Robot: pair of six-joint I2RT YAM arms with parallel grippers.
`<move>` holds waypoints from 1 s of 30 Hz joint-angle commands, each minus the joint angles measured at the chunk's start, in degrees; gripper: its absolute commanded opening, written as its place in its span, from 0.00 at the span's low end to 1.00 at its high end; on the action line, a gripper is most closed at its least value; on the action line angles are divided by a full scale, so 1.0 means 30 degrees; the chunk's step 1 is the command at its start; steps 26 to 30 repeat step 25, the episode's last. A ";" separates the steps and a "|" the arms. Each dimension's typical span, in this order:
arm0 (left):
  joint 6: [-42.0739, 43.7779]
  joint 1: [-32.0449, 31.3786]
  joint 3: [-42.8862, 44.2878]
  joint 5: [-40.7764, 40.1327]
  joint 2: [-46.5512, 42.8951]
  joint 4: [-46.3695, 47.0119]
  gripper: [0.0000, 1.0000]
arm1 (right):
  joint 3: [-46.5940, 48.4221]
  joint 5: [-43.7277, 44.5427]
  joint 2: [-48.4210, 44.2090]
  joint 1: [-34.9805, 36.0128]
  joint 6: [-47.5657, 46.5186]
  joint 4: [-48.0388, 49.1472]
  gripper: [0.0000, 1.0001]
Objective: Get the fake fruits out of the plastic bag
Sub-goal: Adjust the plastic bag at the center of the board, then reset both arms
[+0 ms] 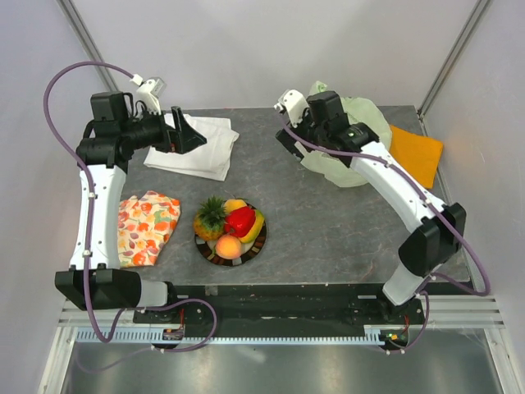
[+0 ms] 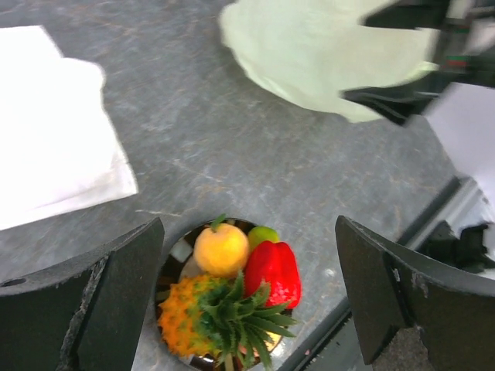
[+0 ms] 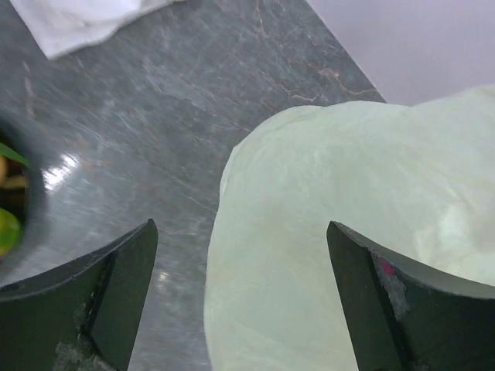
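Just below the open R gripper (image 3: 240, 232) lies plastic bag (image 3: 348, 178).

You're looking at these colours on the grey-veined desk (image 1: 328, 222)
Pale-green plastic bag (image 3: 332, 232); orange-pink peach (image 1: 229, 246); orange-yellow pineapple (image 1: 209, 220), green crown; red pepper (image 1: 239, 219); yellow banana (image 1: 256, 227); white cloth (image 1: 197, 148); orange-floral cloth (image 1: 146, 228).

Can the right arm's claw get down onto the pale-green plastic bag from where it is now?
Probably yes. The right claw hangs open over the crinkly pale-green plastic bag, and nothing shows between them in the wrist view.
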 commanded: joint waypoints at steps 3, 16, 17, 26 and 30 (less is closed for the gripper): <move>0.0990 0.0113 -0.0886 -0.4797 -0.0671 0.0318 0.99 | 0.0276 0.1154 -0.2928 -0.1129 0.6634 -0.0589 0.98; 0.0697 0.0347 -0.1796 -0.8787 -0.0730 0.0816 0.99 | -0.0396 0.7051 -0.4659 -0.1217 0.8542 -0.1996 0.98; 0.0668 0.0318 -0.1883 -0.8758 -0.0701 0.0874 0.99 | -0.0368 0.6993 -0.4543 -0.1246 0.8542 -0.1879 0.98; 0.0668 0.0610 -0.2176 -0.9695 -0.1198 0.0905 0.99 | -0.0191 0.6232 -0.4073 -0.1246 0.9597 -0.1264 0.98; 0.0668 0.0610 -0.2176 -0.9695 -0.1198 0.0905 0.99 | -0.0191 0.6232 -0.4073 -0.1246 0.9597 -0.1264 0.98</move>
